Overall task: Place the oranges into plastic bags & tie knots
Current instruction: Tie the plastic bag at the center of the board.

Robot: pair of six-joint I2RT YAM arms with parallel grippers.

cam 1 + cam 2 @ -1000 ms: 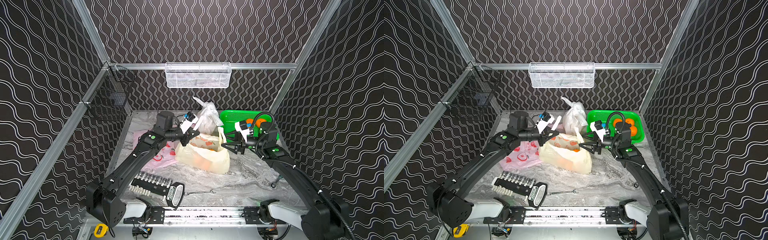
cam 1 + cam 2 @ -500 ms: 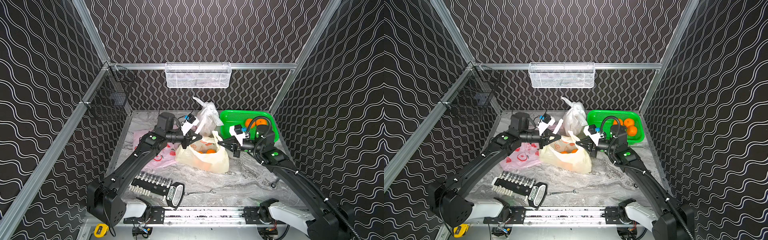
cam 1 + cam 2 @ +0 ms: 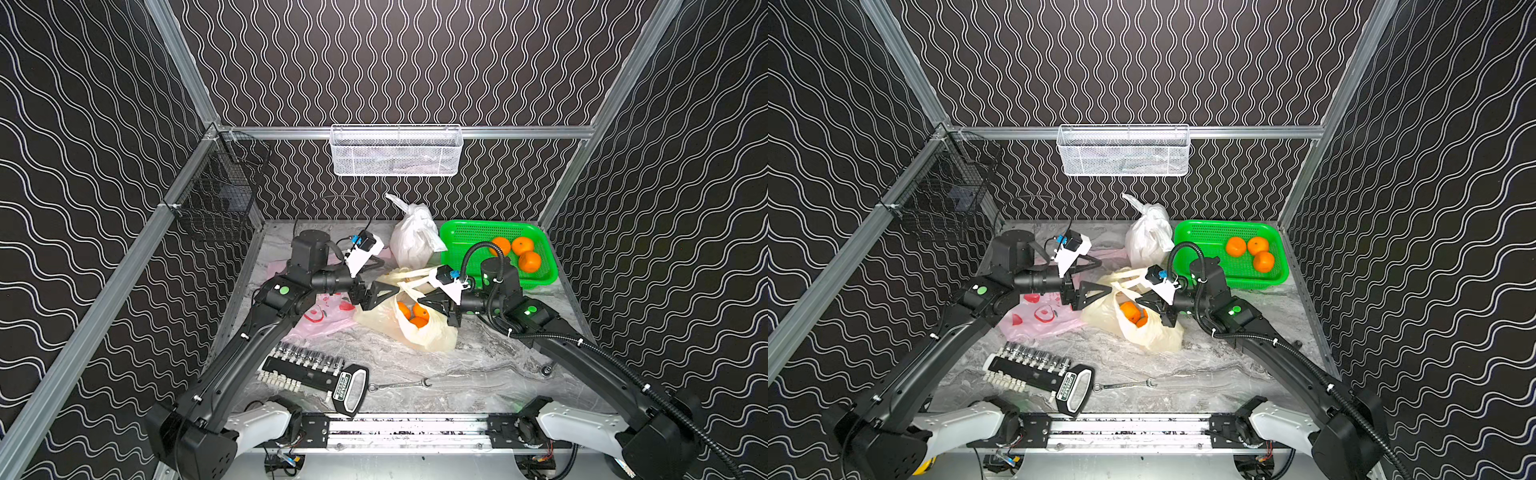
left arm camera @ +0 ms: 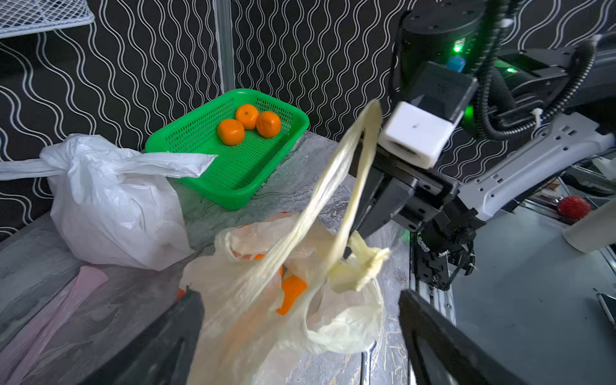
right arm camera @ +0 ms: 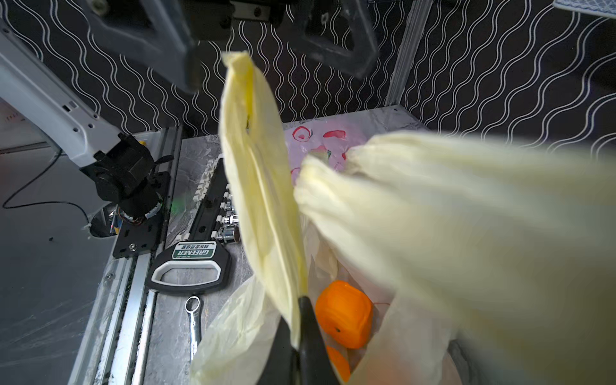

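Bag being worked: the translucent yellowish crinkly carrier bag [image 3: 419,334] was slumped mid-table with its mouth open. At least two small round oranges [image 3: 1130,311] were seen inside.
Handle: one long yellowish handle strip [image 5: 263,200] was drawn up and out from the bag, judged to give slack for tying.
Right gripper [image 5: 300,308]: the fingers were pressed together on that strip, its loop standing slack above them.
Left gripper [image 3: 386,296]: the fingers were spread wide apart above the bag, with nothing gripped.
Knot: none had yet been tied on this bag.
Finished bag: the white crinkly carrier bag [image 3: 413,243] was set behind, its neck already knotted [image 4: 53,160].
Supply: three oranges [image 3: 517,251] were left in the green perforated plastic basket [image 3: 467,239], beside the right arm.
Spare bag: the pink carrier bag with red print [image 3: 326,318] was laid flat under the left arm.
Change: a second earlier the left fingers were closed at the handle and the right gripper, part open, was held back nearer the basket. The strip was judged to have been passed across.
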